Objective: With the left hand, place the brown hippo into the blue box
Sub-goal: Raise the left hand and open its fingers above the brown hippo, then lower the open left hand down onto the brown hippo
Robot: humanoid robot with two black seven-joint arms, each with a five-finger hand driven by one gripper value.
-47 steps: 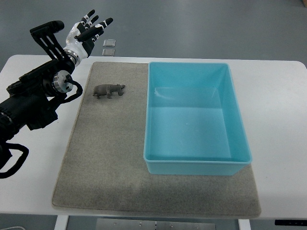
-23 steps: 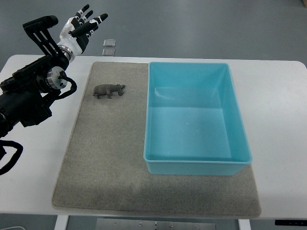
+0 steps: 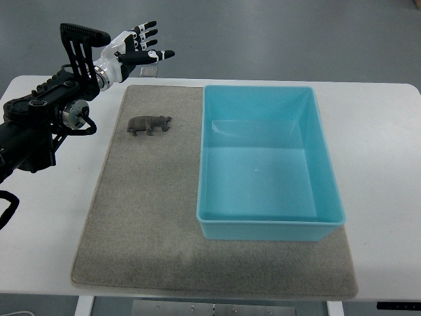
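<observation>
From the top view, a small brown plastic hippo figurine (image 3: 150, 124) stands on its legs on the grey felt mat (image 3: 145, 217), left of the empty light-blue plastic box (image 3: 266, 224) and apart from it. The black-and-white left hand (image 3: 135, 50) hovers beyond the mat's far edge, fingers (image 3: 158, 55) spread, holding nothing.

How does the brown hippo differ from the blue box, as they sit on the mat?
The brown hippo is a small, dull brown solid figure; the blue box is far larger, bright blue and an open, empty container. The hippo stands near the mat's far left part; the box fills its right side. Both rest on the mat, untouched by the left robot hand.
</observation>
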